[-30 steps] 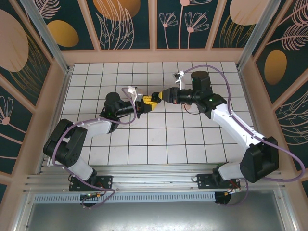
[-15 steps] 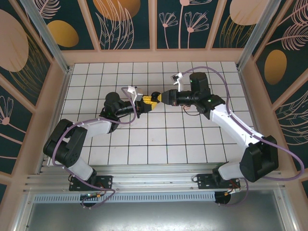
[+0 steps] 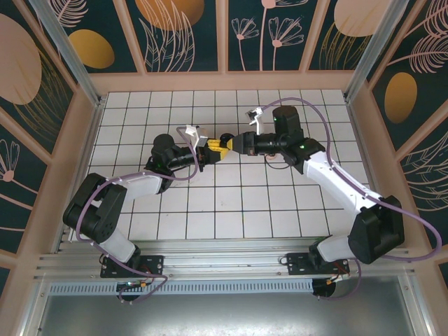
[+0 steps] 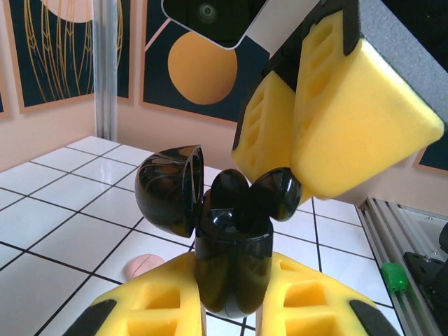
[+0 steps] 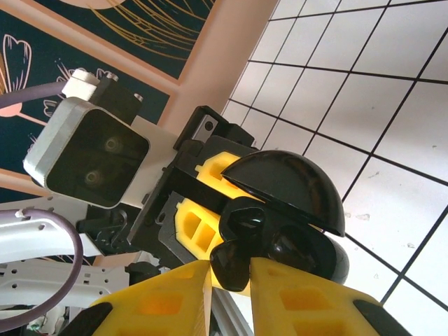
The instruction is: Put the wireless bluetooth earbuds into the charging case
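Left gripper [image 4: 231, 287] clamps the charging case [image 4: 227, 238]; we should lower the right gripper's [image 5: 229, 280] pinched earbud [image 5: 229, 262] squarely into it.

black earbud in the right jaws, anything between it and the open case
Nothing visible. The case, held in the jaws of the left gripper, has its lid swung aside, and the black earbud in the jaws of the right gripper sits at its mouth beside a second black earbud.

Charging case [image 4: 231, 259] glossy plastic; table tiles [image 4: 63, 231] shiny.
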Robot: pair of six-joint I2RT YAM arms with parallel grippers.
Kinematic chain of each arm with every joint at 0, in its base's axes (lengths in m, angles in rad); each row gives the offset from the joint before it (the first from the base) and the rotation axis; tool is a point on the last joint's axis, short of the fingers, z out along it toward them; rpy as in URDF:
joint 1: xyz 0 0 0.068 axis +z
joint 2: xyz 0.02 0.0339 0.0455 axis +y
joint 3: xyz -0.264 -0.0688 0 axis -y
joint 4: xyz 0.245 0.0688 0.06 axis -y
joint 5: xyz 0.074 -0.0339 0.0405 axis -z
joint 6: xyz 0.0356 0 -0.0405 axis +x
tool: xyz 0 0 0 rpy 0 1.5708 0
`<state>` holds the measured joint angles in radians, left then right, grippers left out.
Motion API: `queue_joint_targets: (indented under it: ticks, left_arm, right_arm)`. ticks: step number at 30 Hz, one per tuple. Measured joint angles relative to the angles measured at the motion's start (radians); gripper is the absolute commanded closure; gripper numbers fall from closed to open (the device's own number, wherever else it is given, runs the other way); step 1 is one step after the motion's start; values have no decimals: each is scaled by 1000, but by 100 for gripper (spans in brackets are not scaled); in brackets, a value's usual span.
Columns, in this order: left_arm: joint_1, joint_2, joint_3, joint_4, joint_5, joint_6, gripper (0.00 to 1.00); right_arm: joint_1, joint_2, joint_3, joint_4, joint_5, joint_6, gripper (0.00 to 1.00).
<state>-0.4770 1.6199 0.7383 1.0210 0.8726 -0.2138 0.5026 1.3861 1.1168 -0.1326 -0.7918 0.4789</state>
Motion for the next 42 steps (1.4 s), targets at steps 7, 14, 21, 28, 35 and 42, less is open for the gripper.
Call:
queue_joint_targets:
  ticks: [7, 14, 21, 28, 35, 42]
  left_arm:
    - [0, 0, 0, 0, -10, 0, 92]
    - [0, -4, 0, -1, -17, 1, 92]
    - [0, -4, 0, -5, -21, 1, 93]
    - [0, -6, 0, -26, -22, 11, 92]
    - [2, -15, 0, -56, -29, 27, 92]
    - [2, -17, 0, -58, -33, 31, 92]
  right_arm:
    - [6, 5, 0, 24, 12, 6, 79]
    - [18, 7, 2, 40, 14, 18, 75]
    - [21, 10, 6, 40, 16, 18, 71]
    - [23, 14, 12, 39, 27, 26, 67]
    - [26, 21, 17, 39, 34, 29, 63]
    - [26, 19, 23, 27, 43, 25, 62]
